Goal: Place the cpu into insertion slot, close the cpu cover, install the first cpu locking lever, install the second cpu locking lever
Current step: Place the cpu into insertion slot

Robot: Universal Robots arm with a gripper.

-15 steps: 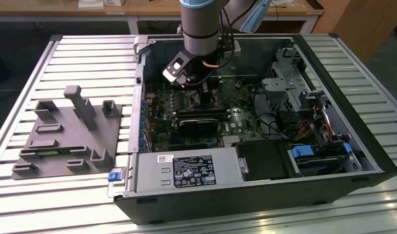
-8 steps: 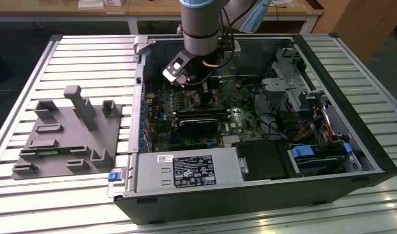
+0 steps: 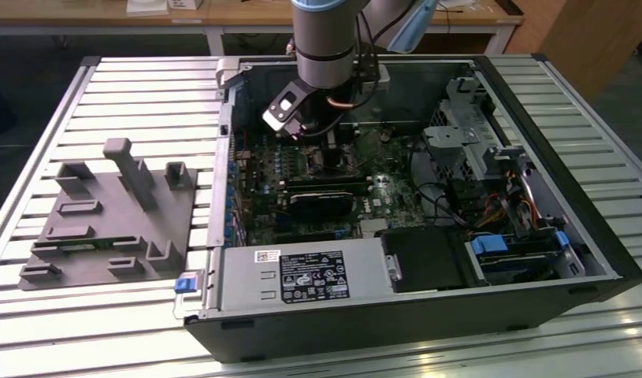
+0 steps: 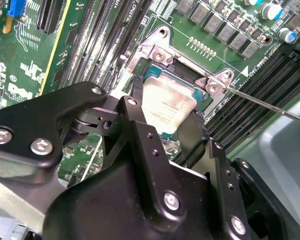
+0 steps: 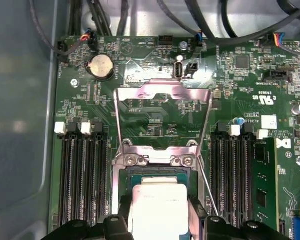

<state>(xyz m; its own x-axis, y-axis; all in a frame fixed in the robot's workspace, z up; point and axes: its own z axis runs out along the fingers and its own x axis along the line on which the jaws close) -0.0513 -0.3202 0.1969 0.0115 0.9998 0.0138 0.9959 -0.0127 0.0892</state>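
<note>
The cpu (image 5: pixel 157 207), a pale silvery square chip, sits between my gripper's two black fingers (image 5: pixel 117 225), low over or in the insertion slot (image 5: pixel 155 172); I cannot tell whether it is seated. The second wrist view has the cpu (image 4: pixel 167 105) inside the slot's metal rim (image 4: pixel 162 55), with my gripper (image 4: pixel 167 120) shut on its two sides. The cpu cover (image 5: pixel 162 89) is swung open, its frame lying back over the board. A thin wire locking lever (image 5: pixel 207 185) stands free beside the slot. In the exterior view my gripper (image 3: pixel 318 153) reaches down into the open computer case.
Black memory slots (image 5: pixel 80 185) flank the socket on both sides, with one stick fitted (image 5: pixel 264 185). Case walls (image 3: pixel 573 205), a drive cage (image 3: pixel 458 134), cables and the power supply (image 3: pixel 299 276) surround the board. A grey fixture (image 3: pixel 116 213) stands on the slatted table at the exterior view's left.
</note>
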